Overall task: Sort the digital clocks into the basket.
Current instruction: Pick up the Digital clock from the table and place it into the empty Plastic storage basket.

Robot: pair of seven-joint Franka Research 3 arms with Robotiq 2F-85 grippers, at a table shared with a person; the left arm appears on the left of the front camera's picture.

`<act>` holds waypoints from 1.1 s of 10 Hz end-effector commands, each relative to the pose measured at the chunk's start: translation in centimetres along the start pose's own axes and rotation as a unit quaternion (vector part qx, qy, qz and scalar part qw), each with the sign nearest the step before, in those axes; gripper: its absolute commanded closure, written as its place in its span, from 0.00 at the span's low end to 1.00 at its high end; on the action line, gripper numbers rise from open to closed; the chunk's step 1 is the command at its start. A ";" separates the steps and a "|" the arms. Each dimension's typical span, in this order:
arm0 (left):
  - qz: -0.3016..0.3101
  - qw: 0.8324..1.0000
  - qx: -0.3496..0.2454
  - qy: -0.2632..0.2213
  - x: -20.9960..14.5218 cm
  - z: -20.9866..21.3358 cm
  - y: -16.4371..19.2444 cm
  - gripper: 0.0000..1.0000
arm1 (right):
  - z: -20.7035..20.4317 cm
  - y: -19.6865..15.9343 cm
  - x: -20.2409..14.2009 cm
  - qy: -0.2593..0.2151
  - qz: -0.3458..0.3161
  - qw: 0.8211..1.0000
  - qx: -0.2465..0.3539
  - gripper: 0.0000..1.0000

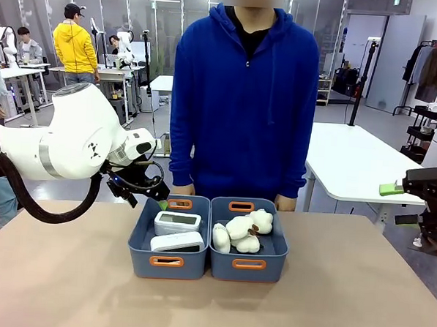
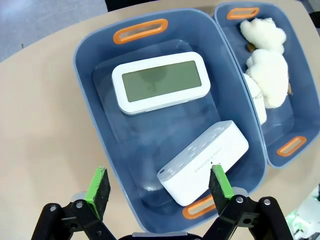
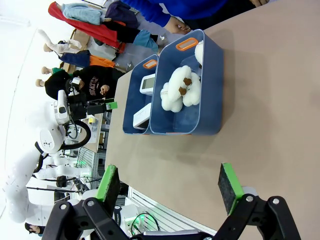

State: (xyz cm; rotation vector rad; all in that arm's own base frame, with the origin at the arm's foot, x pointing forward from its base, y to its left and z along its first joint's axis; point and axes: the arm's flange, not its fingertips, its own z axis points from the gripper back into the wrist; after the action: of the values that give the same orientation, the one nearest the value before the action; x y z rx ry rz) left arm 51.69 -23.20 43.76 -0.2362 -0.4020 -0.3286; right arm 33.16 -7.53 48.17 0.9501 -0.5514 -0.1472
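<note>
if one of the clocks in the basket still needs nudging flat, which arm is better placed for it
Likely the left. Its gripper hangs open right over the basket, above the clock lying on its side. The right gripper sits off at the table's right edge, far from both bins.

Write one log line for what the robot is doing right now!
clocks: both in left basket | left end effector: open, above basket | right end effector: open, away | white plush toys: right basket
</note>
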 end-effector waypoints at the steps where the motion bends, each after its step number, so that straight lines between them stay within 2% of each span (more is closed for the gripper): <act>1: 0.003 1.000 0.001 0.000 0.0 -0.1 0.0 0.00 | -0.3 0.0 0.0 -0.008 0.000 1.000 0.002 0.00; 5: 0.000 1.000 0.000 0.000 0.0 0.0 0.0 0.00 | -0.3 0.0 0.0 -0.008 0.000 1.000 0.002 0.00; 6: -0.007 0.993 -0.112 0.024 1.2 2.0 1.2 0.00 | -0.3 0.0 0.0 -0.008 0.000 1.000 0.002 0.00; 7: -0.019 0.995 -0.084 0.040 0.5 3.9 4.0 0.00 | -0.3 0.0 0.0 -0.008 0.000 1.000 0.002 0.00; 8: -0.013 0.992 -0.113 0.062 -1.2 5.7 7.1 0.00 | -0.3 0.0 0.0 -0.008 0.000 1.000 0.002 0.00; 10: -0.026 0.985 -0.163 0.047 -5.3 9.1 12.4 0.00 | -0.3 0.0 0.0 -0.008 0.000 1.000 0.002 0.00; 11: -0.022 0.978 -0.208 0.019 -8.0 11.3 15.6 0.00 | -0.3 0.0 0.0 -0.008 0.000 1.000 0.002 0.00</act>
State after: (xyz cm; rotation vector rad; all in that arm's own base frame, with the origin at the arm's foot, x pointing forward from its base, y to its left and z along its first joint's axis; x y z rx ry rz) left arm 48.52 -6.86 48.32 -0.5579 -0.2889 -0.4473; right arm 33.16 -7.58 48.15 0.9510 -0.5517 -0.1483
